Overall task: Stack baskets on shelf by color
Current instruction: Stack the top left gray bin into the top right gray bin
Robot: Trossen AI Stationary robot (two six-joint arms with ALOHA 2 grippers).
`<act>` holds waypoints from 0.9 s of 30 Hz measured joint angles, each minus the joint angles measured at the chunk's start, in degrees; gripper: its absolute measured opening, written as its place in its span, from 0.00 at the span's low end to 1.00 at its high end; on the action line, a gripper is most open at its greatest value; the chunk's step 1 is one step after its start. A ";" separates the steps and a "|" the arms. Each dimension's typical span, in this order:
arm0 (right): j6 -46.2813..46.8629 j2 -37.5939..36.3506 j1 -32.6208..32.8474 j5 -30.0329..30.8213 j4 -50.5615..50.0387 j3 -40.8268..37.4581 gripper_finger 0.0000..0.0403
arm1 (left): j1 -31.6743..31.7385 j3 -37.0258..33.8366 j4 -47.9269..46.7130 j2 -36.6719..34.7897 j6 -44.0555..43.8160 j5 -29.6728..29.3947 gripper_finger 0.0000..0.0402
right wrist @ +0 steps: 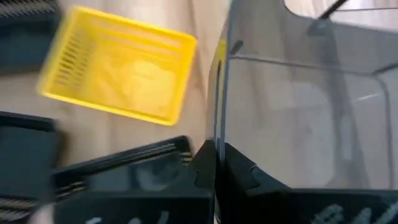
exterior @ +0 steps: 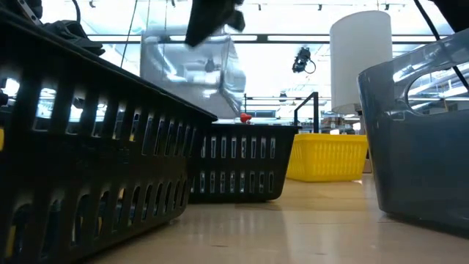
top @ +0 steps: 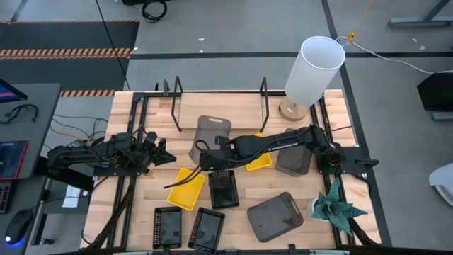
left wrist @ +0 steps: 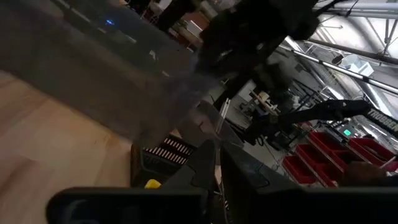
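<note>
My right gripper (top: 204, 160) reaches across the table's middle and is shut on a translucent dark grey basket (top: 212, 136), which hangs in the air in front of the black rod shelf (top: 219, 95). In the low view this grey basket (exterior: 192, 67) floats above the black ones. My left gripper (top: 168, 157) waits just left of it, fingers shut, touching nothing. Two yellow baskets (top: 185, 188) (top: 259, 162), three black perforated baskets (top: 224, 188) (top: 168, 227) (top: 207, 229) and two more grey baskets (top: 276, 216) (top: 294, 160) rest on the table. My right gripper pinches the upper edge of one wall (right wrist: 219, 109) of the grey basket, at its end nearer the table's near edge. One finger is inside the basket and one outside. The fingers come from above, and the basket hangs below them, lifted clear of the table.
A tall white cylinder (top: 315, 65) stands on a wooden base at the shelf's right end. A green spiky plant-like object (top: 334, 207) sits near the right edge. Bare wood shows on the table's left side and between the shelf's uprights.
</note>
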 joint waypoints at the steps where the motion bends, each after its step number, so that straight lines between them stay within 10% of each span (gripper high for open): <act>1: 0.45 -0.18 0.25 -0.21 -1.03 1.14 0.02 | 0.00 0.02 0.00 0.00 0.00 0.01 0.08; 27: 33.86 -5.22 4.43 17.10 -27.52 7.05 0.01 | -0.01 0.00 0.02 0.00 0.00 -0.01 0.09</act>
